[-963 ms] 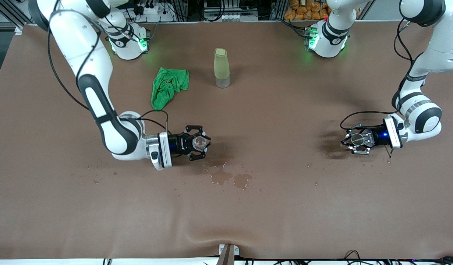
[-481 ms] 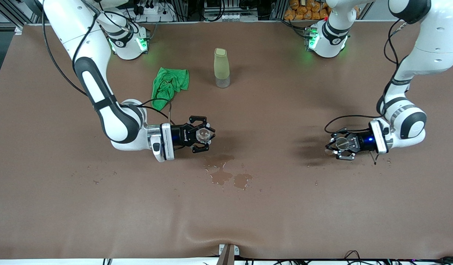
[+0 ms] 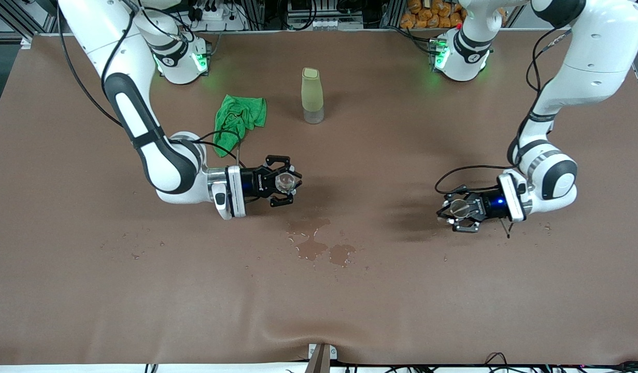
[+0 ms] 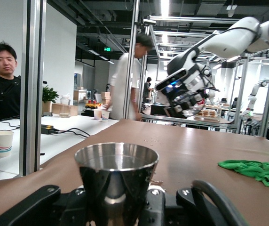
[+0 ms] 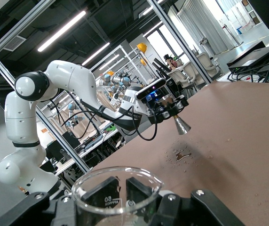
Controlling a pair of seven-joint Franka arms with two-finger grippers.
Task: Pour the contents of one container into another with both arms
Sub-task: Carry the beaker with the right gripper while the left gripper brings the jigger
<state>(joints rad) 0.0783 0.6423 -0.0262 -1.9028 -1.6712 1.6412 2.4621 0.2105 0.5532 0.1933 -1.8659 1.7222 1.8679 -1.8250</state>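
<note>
The brown table [image 3: 453, 290] carries a puddle [image 3: 319, 247] near its middle, between my two arms. Over the last second the left arm [image 3: 572, 67] has swung inward, bringing its left gripper [image 3: 461, 210] toward the centre, jaws clenched on a steel cup [image 4: 116, 176]. The right gripper [image 3: 282, 181] has barely shifted and hangs well above the table beside the puddle, jaws clamped on a clear glass beaker [image 5: 117, 195]. I judge the two containers are closing in for the pour. A green cloth [image 3: 238, 122] and a pale bottle [image 3: 312, 96] sit nearer the bases.
</note>
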